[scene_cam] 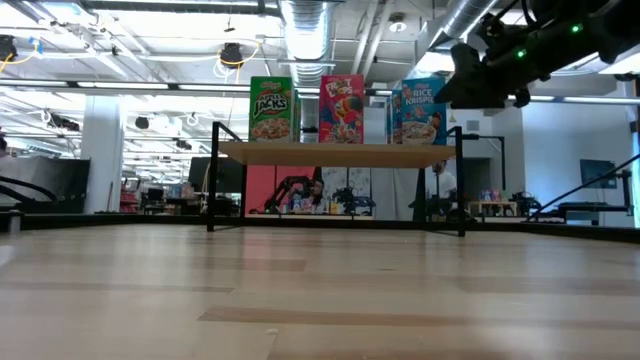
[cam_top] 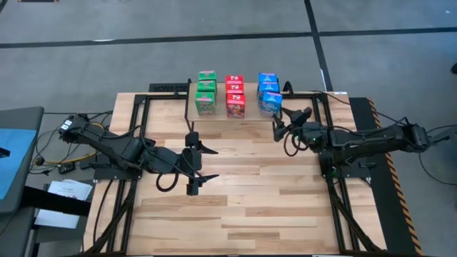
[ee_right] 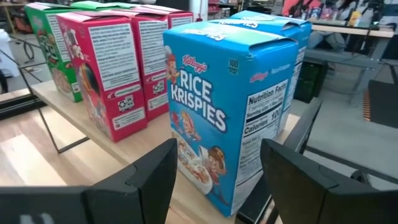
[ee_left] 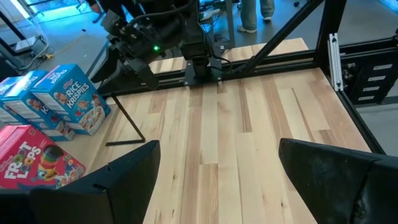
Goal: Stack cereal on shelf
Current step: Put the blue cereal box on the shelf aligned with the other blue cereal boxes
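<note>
The cereal stands upright on the shelf (cam_top: 251,108) at the table's far edge, in three rows: green boxes (cam_top: 206,93), red boxes (cam_top: 235,95), blue boxes (cam_top: 269,93). In the low view the front boxes show on the light-wood board (scene_cam: 340,153). My right gripper (cam_top: 289,118) hovers open, close to the near right corner of the front blue box (ee_right: 217,118); its fingers stand either side of that corner, touching nothing that I can see. My left gripper (cam_top: 214,164) waits open over the table's middle, with nothing between its fingers (ee_left: 217,149).
Black frame rails (cam_top: 136,121) run along the table's left and right sides and behind the shelf. The shelf's thin black legs (scene_cam: 212,175) stand on the wood. Bare tabletop (cam_top: 250,207) lies between the arms and the near edge. A blue-topped stand (cam_top: 14,157) sits off the left side.
</note>
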Action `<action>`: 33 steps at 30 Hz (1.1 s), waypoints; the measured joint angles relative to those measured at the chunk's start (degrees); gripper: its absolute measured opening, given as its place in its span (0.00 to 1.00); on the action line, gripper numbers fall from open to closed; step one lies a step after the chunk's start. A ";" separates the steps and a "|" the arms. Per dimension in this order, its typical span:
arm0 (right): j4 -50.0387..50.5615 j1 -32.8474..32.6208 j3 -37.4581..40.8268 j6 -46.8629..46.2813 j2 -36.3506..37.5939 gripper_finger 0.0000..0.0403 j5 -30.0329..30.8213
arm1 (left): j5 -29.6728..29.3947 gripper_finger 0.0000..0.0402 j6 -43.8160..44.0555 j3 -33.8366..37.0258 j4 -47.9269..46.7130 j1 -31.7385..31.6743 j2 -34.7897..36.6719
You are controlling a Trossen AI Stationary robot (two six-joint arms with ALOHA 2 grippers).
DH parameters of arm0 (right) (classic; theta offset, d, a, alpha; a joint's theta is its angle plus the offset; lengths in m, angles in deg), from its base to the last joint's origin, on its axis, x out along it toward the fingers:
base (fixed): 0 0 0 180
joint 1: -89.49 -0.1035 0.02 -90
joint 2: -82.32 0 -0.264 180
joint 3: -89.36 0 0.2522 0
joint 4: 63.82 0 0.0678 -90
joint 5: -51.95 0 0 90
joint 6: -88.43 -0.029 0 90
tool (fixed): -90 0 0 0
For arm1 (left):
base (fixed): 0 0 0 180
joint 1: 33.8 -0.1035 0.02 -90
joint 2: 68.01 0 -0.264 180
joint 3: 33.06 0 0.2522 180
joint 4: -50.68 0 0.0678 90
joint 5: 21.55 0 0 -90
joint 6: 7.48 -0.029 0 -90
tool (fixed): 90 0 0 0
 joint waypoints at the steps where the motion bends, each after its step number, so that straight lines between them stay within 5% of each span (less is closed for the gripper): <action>1: 0.04 0.39 0.00 0.08 0.00 0.63 -0.76 | 0.00 0.79 0.00 0.00 0.01 0.00 0.00; 11: -0.38 2.61 0.00 0.14 0.00 0.63 -7.05 | -0.01 0.79 -0.60 0.00 0.02 0.00 0.00; 33: -3.09 5.02 0.00 2.93 0.00 0.63 -8.91 | 0.00 0.79 -0.68 0.00 0.00 0.00 0.00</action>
